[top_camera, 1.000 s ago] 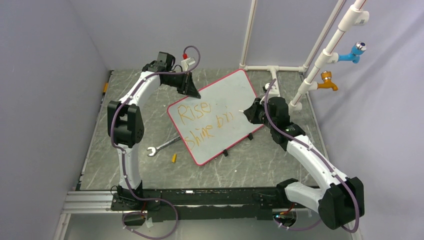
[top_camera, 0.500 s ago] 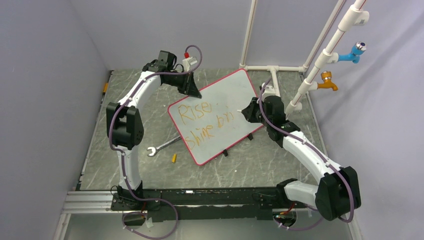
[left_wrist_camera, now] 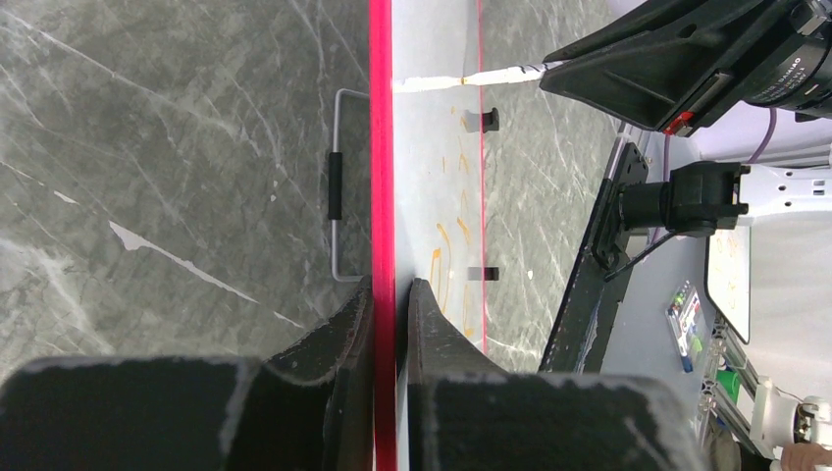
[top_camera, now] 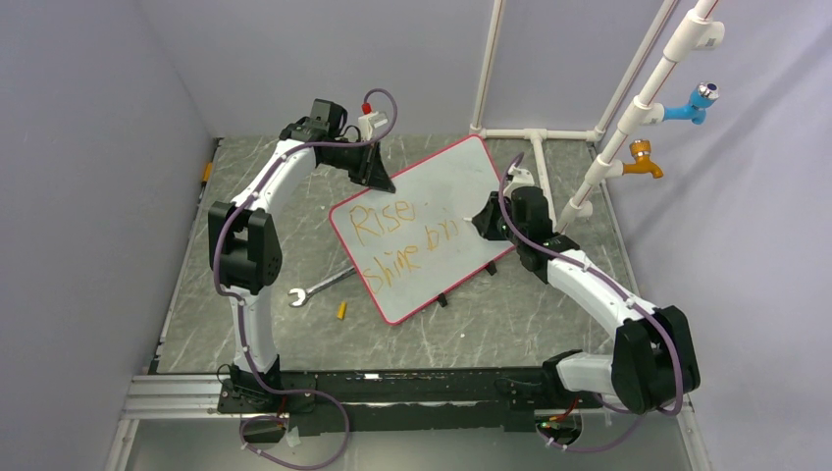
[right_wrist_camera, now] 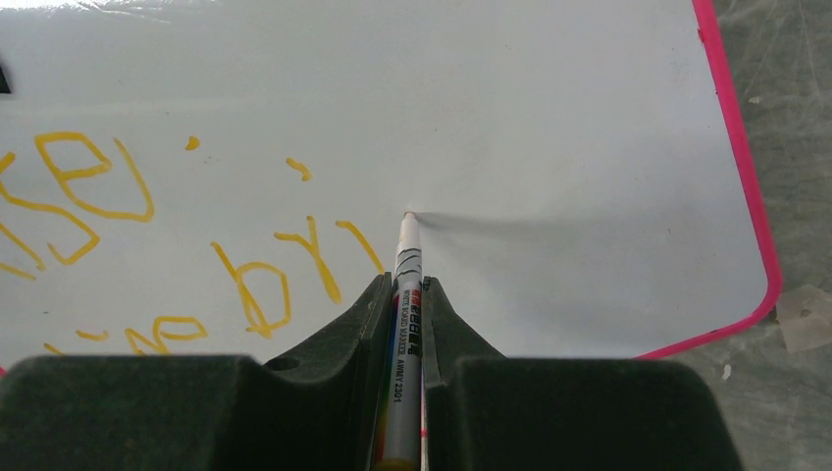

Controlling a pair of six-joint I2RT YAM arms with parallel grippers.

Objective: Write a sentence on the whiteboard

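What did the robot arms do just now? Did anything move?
The right arm pulled its elbow in toward the left. The right gripper, shut on the marker, slid a little to the left over the whiteboard. No new letters show in the sentence. The left gripper stays clamped on the whiteboard's rim. The whiteboard and the wrench have not moved.

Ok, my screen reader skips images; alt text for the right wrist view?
The right gripper holds a white marker, tip on the whiteboard just right of the orange sentence. A pink rim edges the board at right, grey table beyond.
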